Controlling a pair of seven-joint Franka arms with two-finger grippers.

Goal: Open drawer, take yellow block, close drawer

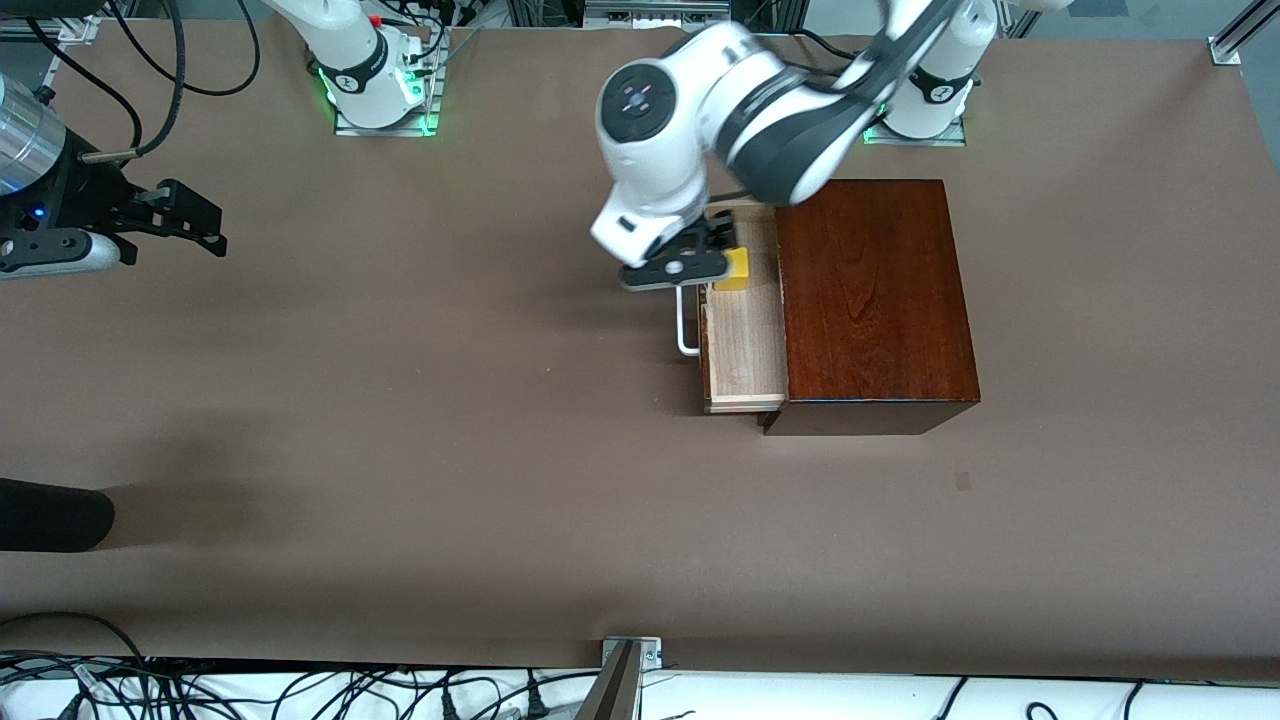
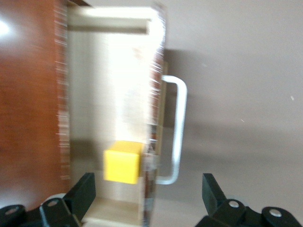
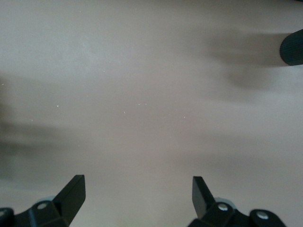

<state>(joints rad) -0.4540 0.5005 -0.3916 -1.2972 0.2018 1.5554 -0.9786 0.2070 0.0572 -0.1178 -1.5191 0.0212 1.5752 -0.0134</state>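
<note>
The dark reddish-brown wooden box (image 1: 870, 300) stands toward the left arm's end of the table. Its drawer (image 1: 745, 345) is pulled open and shows its pale interior, with the white bar handle (image 1: 686, 325) on its front. The yellow block (image 1: 737, 270) sits in the drawer at the end farther from the front camera. My left gripper (image 1: 700, 258) is open and empty, hovering over the drawer's front edge beside the block. In the left wrist view the block (image 2: 122, 162), the handle (image 2: 178, 123) and the drawer (image 2: 106, 90) lie ahead of the left gripper (image 2: 147, 183). My right gripper (image 1: 195, 222) waits open.
A dark rounded object (image 1: 50, 515) lies at the right arm's end of the table, also in the right wrist view (image 3: 291, 47). The right gripper (image 3: 137, 185) is over bare brown table. A metal bracket (image 1: 630, 650) sits at the table's near edge.
</note>
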